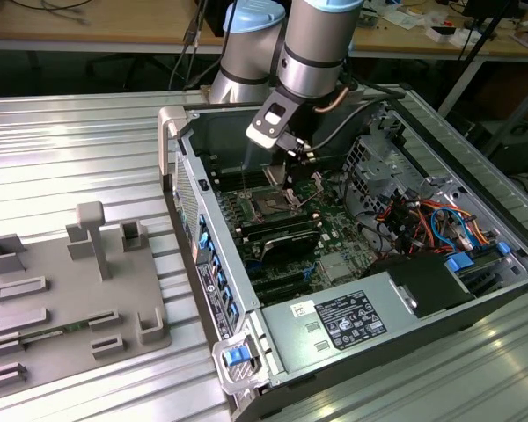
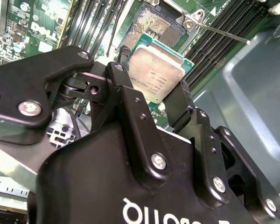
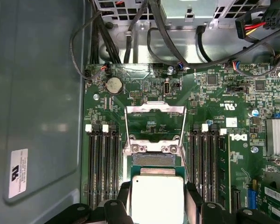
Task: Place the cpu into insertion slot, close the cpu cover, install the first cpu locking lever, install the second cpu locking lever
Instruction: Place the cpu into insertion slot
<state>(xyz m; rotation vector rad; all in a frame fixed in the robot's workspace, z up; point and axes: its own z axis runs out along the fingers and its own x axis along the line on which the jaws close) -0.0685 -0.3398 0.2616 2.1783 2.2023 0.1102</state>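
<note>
Gripping the cpu (image 2: 156,70) by two opposite edges, my pincer (image 2: 151,91) is closed firmly on it, with the chip's silver-grey top facing the wrist cameras. I hold it just above the bare insertion slot (image 3: 154,161) on the green motherboard (image 3: 107,112), not yet seated. The cpu cover (image 3: 155,109) stands swung open just beyond the slot. One thin locking lever (image 2: 224,34) sticks out loose beside the slot. The open computer case (image 1: 211,264) lies on a ribbed metal table (image 1: 70,141).
</note>
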